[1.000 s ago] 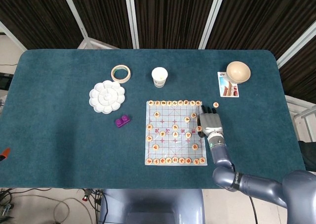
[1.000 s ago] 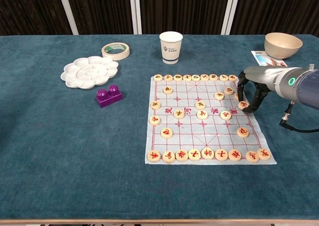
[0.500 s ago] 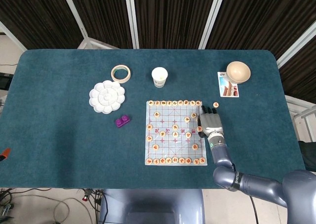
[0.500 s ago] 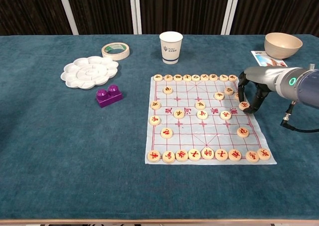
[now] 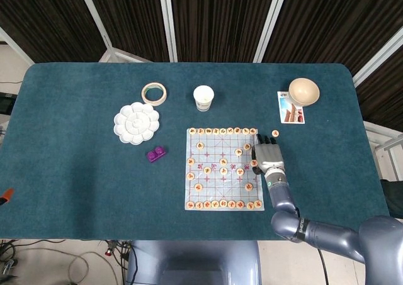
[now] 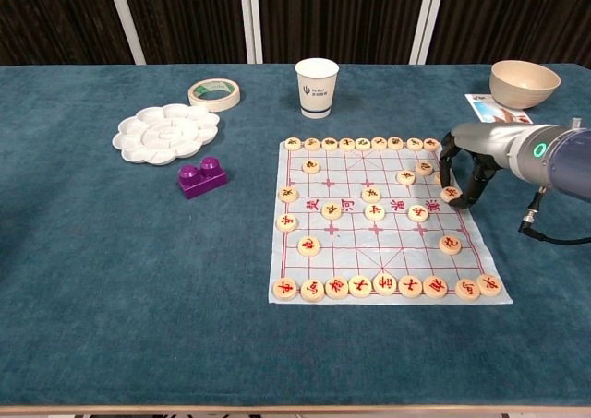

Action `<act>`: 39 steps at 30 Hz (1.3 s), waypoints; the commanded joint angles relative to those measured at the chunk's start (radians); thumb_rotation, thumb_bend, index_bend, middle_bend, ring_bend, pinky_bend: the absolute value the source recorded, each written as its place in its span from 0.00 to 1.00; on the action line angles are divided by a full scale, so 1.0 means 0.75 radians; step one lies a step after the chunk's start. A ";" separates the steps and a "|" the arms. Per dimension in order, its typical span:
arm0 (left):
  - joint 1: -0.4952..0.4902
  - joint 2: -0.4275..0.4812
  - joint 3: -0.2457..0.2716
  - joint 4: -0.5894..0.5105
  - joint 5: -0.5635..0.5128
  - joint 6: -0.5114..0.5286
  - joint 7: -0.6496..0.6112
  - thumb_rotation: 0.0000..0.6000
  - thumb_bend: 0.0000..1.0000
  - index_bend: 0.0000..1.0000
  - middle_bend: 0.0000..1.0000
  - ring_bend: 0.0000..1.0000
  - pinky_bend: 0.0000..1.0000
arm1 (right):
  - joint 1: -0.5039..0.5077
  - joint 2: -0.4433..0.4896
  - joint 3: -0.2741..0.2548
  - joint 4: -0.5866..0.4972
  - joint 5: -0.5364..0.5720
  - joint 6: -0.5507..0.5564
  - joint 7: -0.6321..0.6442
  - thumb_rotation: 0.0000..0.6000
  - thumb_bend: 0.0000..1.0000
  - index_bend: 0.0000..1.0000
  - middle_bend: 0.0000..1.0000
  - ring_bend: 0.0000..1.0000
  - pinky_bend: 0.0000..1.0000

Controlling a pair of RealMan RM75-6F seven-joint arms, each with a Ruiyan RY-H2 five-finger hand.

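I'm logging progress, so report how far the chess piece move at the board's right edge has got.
Done: the right hand has reached the right edge of the white paper chess board. In hand: its dark fingers arch over a round wooden chess piece; I cannot tell if it is gripped. Left: the piece sits on the board, not lifted.

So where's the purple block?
In both views the purple block sits left of the chess board, just below the white palette.

Silver-grey arm (image 6: 517,146), black fingers (image 6: 447,164)
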 commanded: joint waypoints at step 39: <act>-0.006 -0.008 0.001 0.004 -0.005 -0.009 0.011 1.00 0.00 0.13 0.00 0.00 0.00 | -0.138 0.267 0.006 -0.398 -0.343 0.202 0.209 1.00 0.38 0.33 0.00 0.00 0.09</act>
